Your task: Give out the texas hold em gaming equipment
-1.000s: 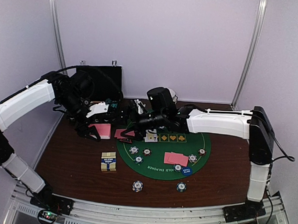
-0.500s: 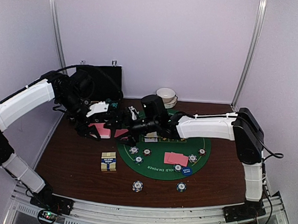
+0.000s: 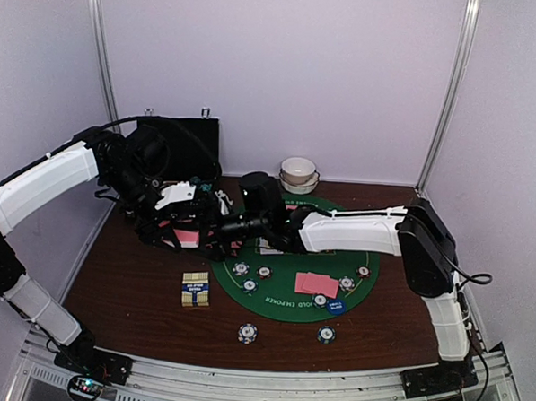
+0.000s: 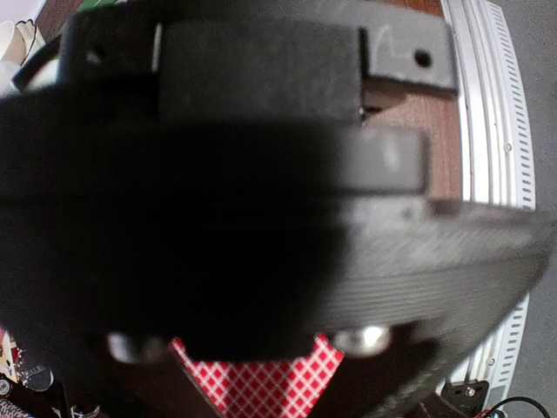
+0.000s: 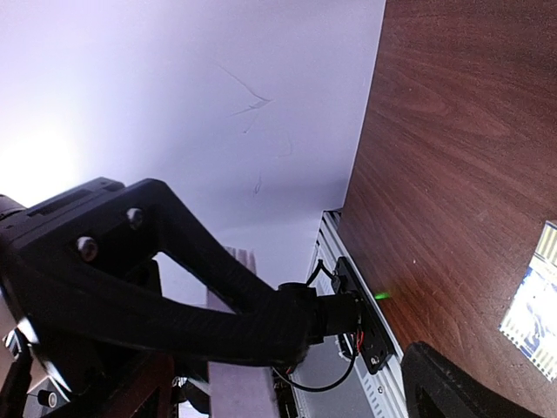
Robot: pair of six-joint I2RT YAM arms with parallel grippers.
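Clearly, the left gripper (image 3: pixel 173 239) is clamped on pink-backed playing cards (image 3: pixel 188 236) left of centre, beside the green mat (image 3: pixel 287 269) lettered "HOLD EM POKER"; the right gripper (image 3: pixel 214 240) next to them gapes wide

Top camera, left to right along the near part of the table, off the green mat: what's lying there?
Blue-and-gold card box → first poker chip → second poker chip.

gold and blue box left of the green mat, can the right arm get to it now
Probably yes: the box lies uncovered with nothing beside it, and the right end effector, open, hovers just behind it.
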